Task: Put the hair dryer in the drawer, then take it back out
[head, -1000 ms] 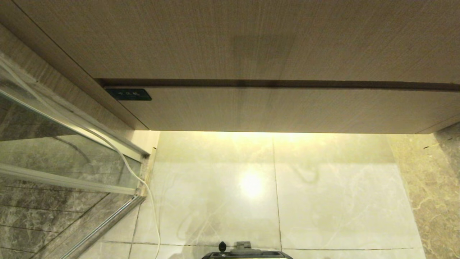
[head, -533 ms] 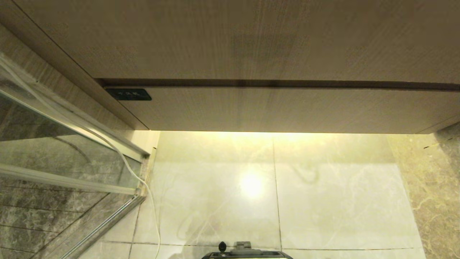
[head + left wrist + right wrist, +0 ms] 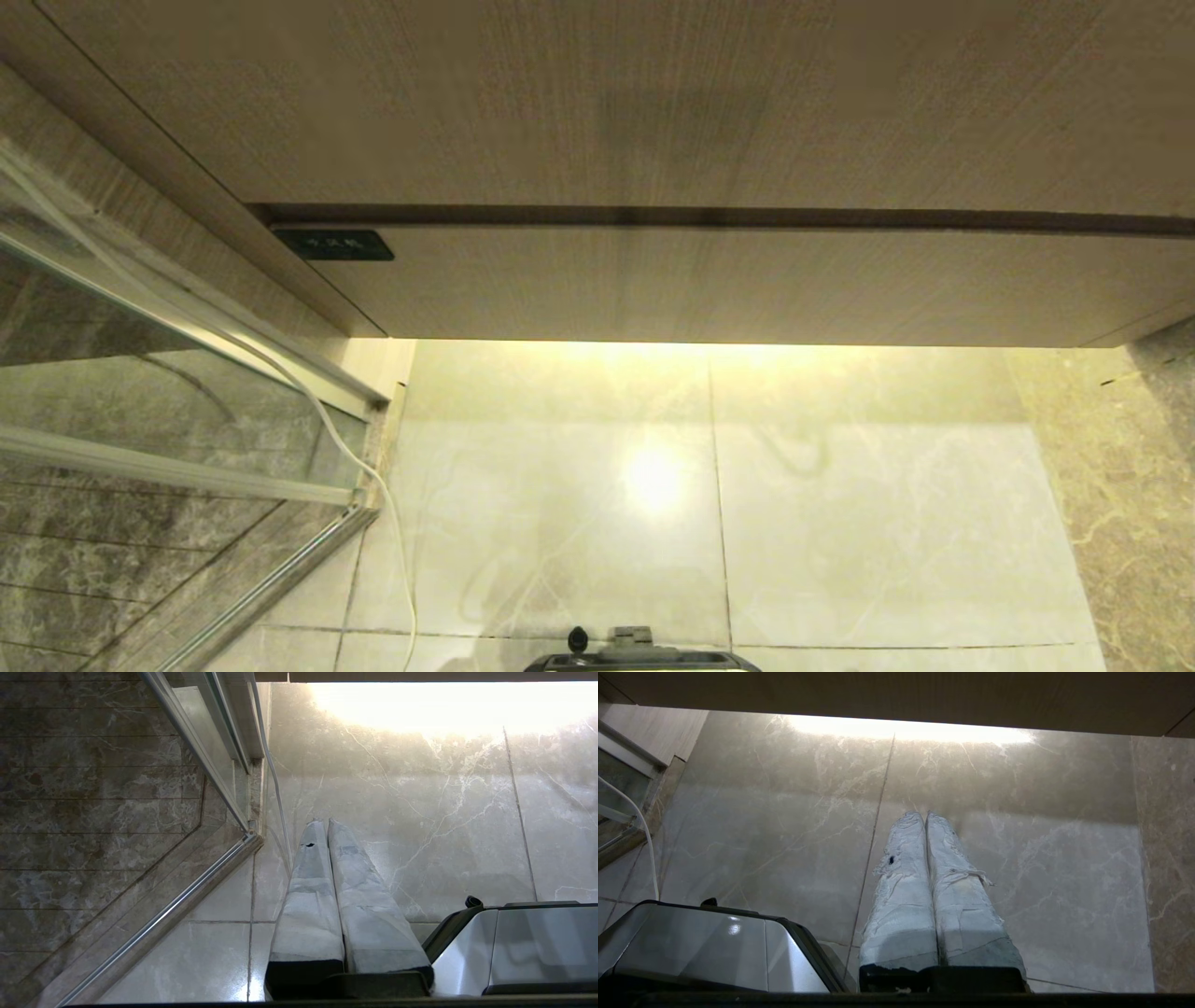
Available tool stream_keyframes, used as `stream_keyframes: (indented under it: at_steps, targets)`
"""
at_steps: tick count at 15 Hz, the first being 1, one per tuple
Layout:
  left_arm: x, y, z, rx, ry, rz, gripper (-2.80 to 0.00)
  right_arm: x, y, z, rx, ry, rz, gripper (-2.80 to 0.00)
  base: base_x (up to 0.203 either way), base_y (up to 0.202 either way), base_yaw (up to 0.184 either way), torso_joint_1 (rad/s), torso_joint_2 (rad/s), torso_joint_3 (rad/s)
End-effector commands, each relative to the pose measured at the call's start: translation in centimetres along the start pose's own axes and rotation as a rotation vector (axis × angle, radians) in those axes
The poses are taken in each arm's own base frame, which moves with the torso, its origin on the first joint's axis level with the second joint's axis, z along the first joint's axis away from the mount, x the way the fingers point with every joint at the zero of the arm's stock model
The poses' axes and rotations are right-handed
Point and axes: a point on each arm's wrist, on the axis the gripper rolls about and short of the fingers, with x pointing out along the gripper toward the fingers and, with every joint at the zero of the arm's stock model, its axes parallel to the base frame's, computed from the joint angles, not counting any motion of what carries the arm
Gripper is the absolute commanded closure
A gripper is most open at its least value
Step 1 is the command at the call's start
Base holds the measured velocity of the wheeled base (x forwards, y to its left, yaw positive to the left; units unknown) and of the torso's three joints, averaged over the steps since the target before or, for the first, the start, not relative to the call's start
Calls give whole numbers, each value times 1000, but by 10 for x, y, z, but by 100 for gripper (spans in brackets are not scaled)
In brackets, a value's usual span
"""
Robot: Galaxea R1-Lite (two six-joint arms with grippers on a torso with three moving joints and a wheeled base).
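**Waiting at the closed drawer, nothing shifted in the last second**

Comparing the head view now against the two shortly before: no change. Same framing, same reflections on the floor tiles point(image 3: 840, 504), same white cord point(image 3: 369, 471) trailing down by the glass shower partition point(image 3: 140, 420).

- The drawer point(image 3: 728, 285) sits fully closed, its front flush under the taller wood-grain panel point(image 3: 597, 103), small black label plate point(image 3: 334, 245) at its left end.
- The hair dryer is not visible in any view. The cord may belong to it, but I cannot tell where it leads.
- Left claw point(image 3: 325, 822): clenched, padded fingers pressed together, empty, hanging over the floor beside the robot base point(image 3: 514, 942).
- Right claw point(image 3: 923, 814): likewise clenched and empty, pointing at the floor below the drawer's lower edge.
- Neither arm shows in the head view.

Reading: the task looks to be at its very start, or at a standstill. With the drawer shut and both claws empty, opening the drawer and locating the dryer both remain to be done. The front shows no handle, so a grip point along an edge will need finding.
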Motion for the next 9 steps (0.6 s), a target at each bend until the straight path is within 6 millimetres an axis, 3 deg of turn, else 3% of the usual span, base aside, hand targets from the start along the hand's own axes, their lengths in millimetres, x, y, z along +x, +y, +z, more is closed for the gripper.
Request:
stream_keyframes:
  at_steps: [1,9]
  targets:
    - [0,0,0,-1,0,0,0,-1,0,-12,0,1,1,0,0,0,0,0,0,0]
    - [0,0,0,-1,1,0,0,-1,0,-12,1,1,-1,0,0,0,0,0,0,0]
